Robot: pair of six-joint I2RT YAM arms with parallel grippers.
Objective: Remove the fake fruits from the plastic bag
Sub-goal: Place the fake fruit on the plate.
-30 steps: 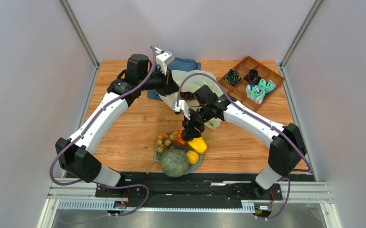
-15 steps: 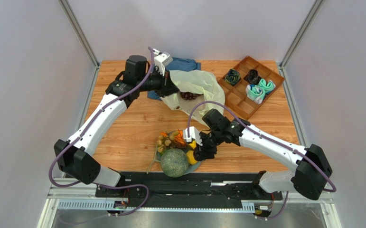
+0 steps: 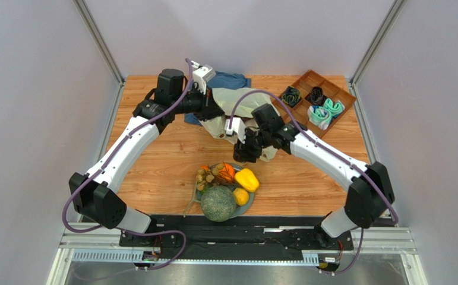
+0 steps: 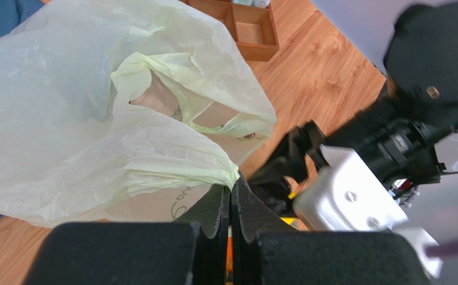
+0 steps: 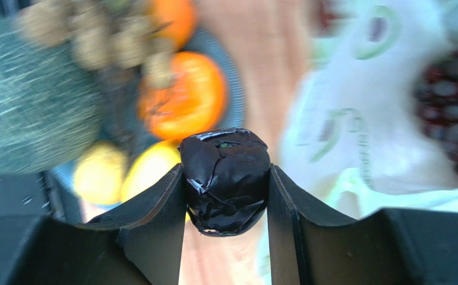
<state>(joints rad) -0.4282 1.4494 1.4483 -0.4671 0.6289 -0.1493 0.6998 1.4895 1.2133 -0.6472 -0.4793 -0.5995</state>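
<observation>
The pale yellow-green plastic bag lies at the back middle of the table, also in the left wrist view. My left gripper is shut on its bunched edge and holds it up. Dark purple grapes lie inside the bag. My right gripper hovers between bag and plate, closed on a black crinkled lump. On the plate sit the netted melon, a yellow piece, an orange and tan pieces.
A wooden divided tray with rolled socks stands at the back right. A blue cloth lies behind the bag. Metal posts stand at the table's back corners. The plate sits close to the near edge.
My right gripper carried the black lump toward the near edge, then back toward the bag. My left gripper kept its hold on the bag.
</observation>
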